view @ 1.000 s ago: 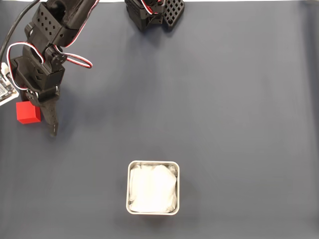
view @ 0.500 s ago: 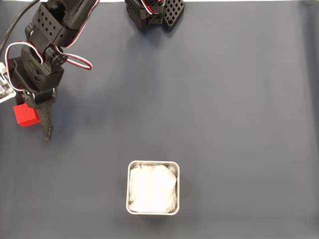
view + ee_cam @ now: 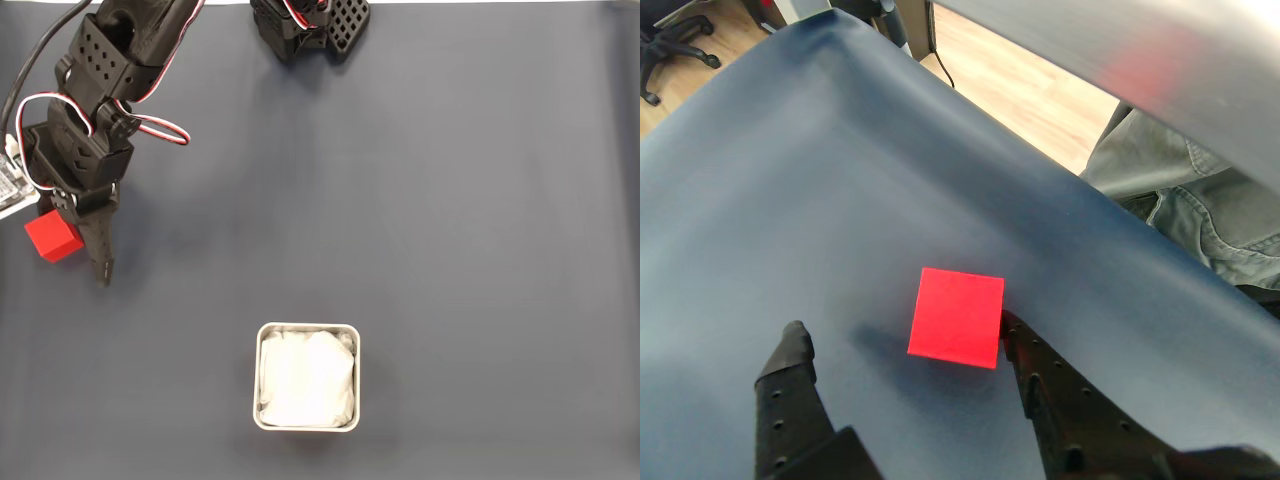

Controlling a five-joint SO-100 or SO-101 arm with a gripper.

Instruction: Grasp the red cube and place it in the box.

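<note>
Red cube (image 3: 956, 317) beside spread fingers (image 3: 1035, 372), arm lowered.

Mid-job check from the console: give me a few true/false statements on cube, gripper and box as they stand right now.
1. The red cube lies between the open fingers of the gripper. True.
2. The cube is already in the box. False: it sits on the dark cloth at the fixed view's left edge.
3. One finger is at the cube's edge. True.
4. The box holds a second cube. False: only white lining shows inside.
</note>
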